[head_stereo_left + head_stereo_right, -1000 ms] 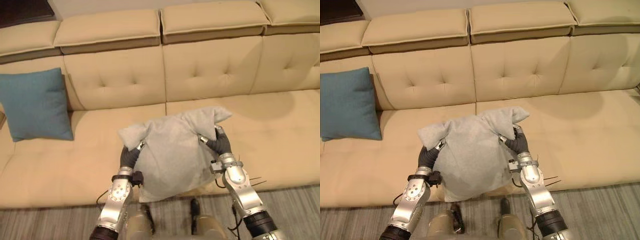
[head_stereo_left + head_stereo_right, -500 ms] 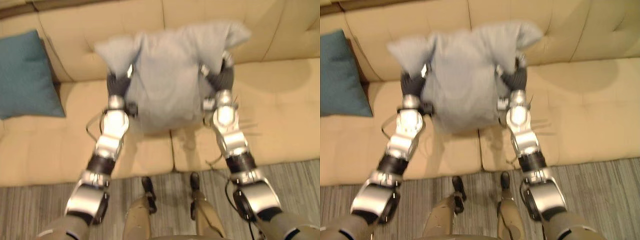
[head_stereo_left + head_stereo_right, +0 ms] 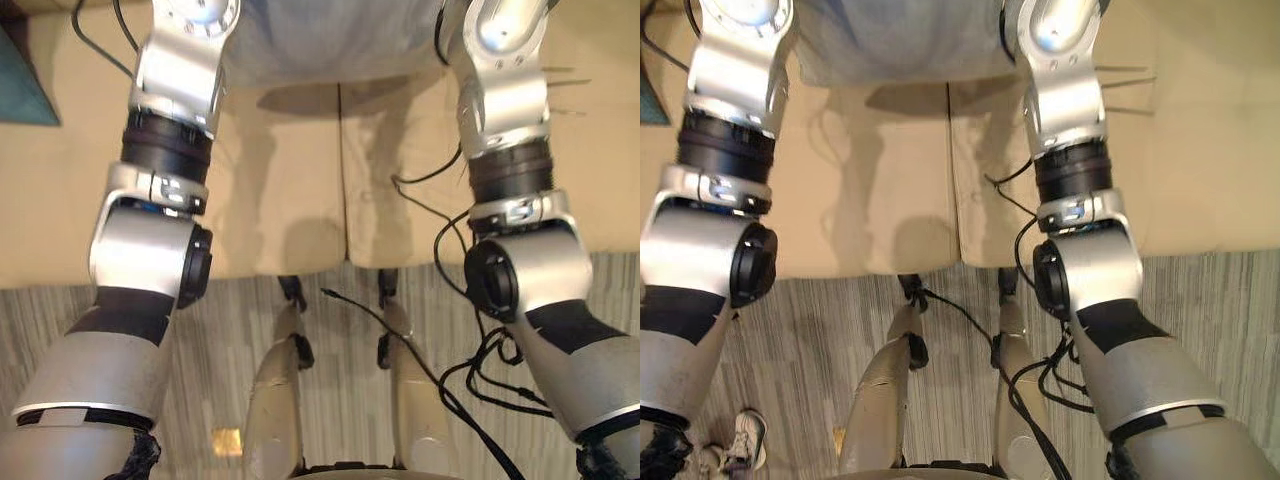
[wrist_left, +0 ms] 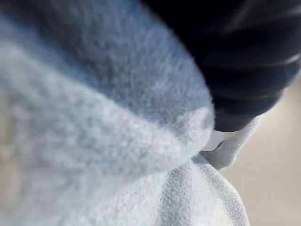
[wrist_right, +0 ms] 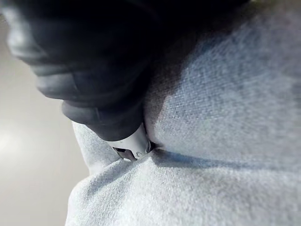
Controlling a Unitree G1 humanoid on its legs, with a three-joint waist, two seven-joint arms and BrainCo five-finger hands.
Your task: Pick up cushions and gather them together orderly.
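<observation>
The eye views show both arms reaching forward over the sofa [image 3: 285, 180] seat and out past the top edge, the left arm [image 3: 165, 150] and right arm [image 3: 505, 130] about parallel. The lower edge of the grey cushion [image 3: 330, 40] hangs between them, above the seat. The wrist views add the contact. The left hand [image 4: 254, 70] has its dark cover hard against the grey cloth, which bunches up over it. The right hand [image 5: 89, 70] is sunk into a fold of the same cushion. Even with the cloth hiding so much, I can tell that both hands are clasped on it. Two cushions are in sight: the grey one, and a corner of a teal cushion [image 3: 18, 80] on the seat well to the left. The right eye view alone catches two shoes [image 3: 745, 437] of a person on the striped rug [image 3: 1220, 300].
</observation>
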